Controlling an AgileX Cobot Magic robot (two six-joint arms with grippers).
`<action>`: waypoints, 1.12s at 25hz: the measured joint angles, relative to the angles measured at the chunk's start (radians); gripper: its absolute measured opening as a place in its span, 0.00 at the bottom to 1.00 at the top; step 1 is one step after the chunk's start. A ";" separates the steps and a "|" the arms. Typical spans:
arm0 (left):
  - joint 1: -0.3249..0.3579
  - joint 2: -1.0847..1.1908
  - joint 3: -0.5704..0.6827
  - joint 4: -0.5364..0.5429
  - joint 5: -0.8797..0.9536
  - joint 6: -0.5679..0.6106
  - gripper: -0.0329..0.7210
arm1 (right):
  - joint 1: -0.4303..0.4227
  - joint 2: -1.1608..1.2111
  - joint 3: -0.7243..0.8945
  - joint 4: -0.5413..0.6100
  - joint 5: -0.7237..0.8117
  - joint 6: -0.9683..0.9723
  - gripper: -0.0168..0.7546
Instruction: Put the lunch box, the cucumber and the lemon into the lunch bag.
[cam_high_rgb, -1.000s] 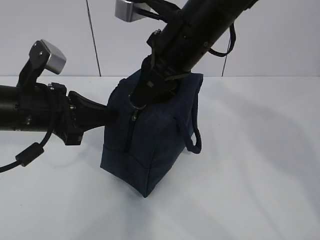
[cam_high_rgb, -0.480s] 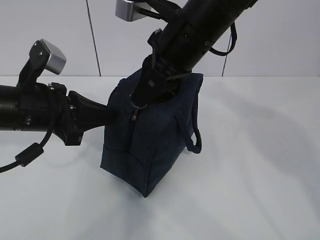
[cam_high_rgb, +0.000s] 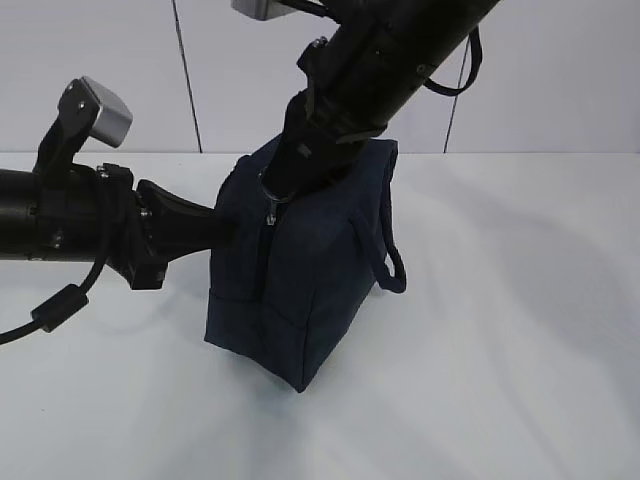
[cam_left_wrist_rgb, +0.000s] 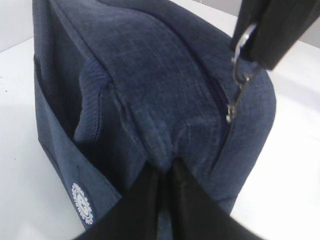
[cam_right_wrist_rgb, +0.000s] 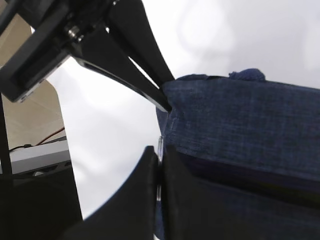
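Raised slightly since the earlier frame, the right end effector stays clamped on the ring pull while the left end effector pinches the lunch bag standing on the bench, suggesting zipper work under way.

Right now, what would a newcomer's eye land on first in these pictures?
The dark blue lunch bag standing mid-table, gripped from two sides. The left gripper pinches a fold of fabric on its side, while the right gripper is shut on the silver ring pull at the zipper's top.
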 joint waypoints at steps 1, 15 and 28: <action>0.000 0.000 0.000 0.000 0.000 0.000 0.06 | 0.000 0.000 -0.008 0.000 0.000 0.000 0.05; 0.000 0.018 0.000 0.020 0.011 0.000 0.06 | -0.007 0.000 -0.036 -0.011 -0.058 0.000 0.05; 0.000 0.024 -0.002 0.048 0.013 0.000 0.06 | -0.104 0.006 -0.041 0.021 -0.138 0.000 0.05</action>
